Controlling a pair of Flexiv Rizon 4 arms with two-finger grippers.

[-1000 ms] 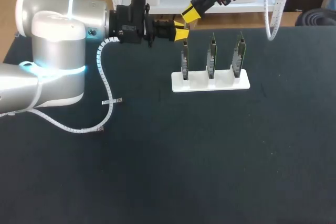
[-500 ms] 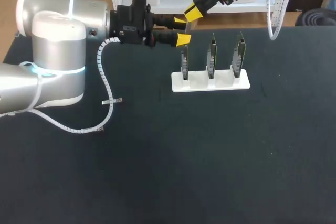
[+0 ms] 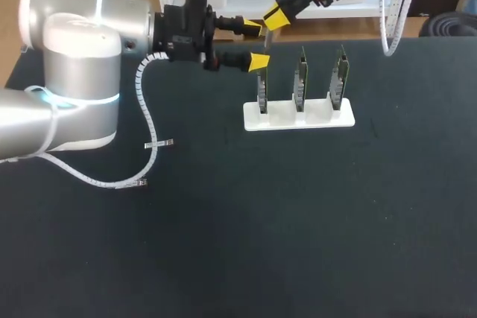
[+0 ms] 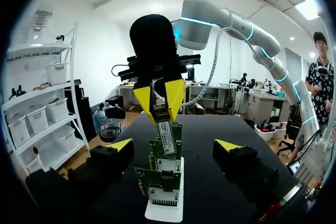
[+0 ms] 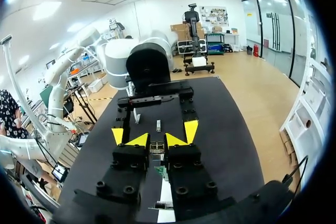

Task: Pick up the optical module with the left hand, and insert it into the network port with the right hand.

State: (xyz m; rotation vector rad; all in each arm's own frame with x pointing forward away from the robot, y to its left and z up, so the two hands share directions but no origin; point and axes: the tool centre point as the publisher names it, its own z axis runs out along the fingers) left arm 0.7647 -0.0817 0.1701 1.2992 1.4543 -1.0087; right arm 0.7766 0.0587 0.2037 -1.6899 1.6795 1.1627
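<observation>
In the head view, the left end effector (image 3: pixel 256 44) had gone from pinched to wide within the last second, its fingers now well apart. The right end effector (image 3: pixel 273 17) stayed narrow on the optical module (image 3: pixel 266 33), which hung at about twelve o'clock from the leftmost of the network cards (image 3: pixel 262 87) in the white rack (image 3: pixel 298 120) on the bench (image 3: pixel 298 243). That read as the handover completed.

In the left wrist view, its own fingers stood wide and touched nothing. The right end effector (image 4: pixel 159 97) pinched the optical module (image 4: pixel 167 136) just over the network cards (image 4: pixel 160 182).

In the right wrist view, the right end effector (image 5: pixel 157 141) was clamped on the optical module (image 5: pixel 156 148), with the left end effector (image 5: pixel 154 132) spread at twelve o'clock beyond it. Insertion was not yet done, and lining the module up with a port looked to be next.
</observation>
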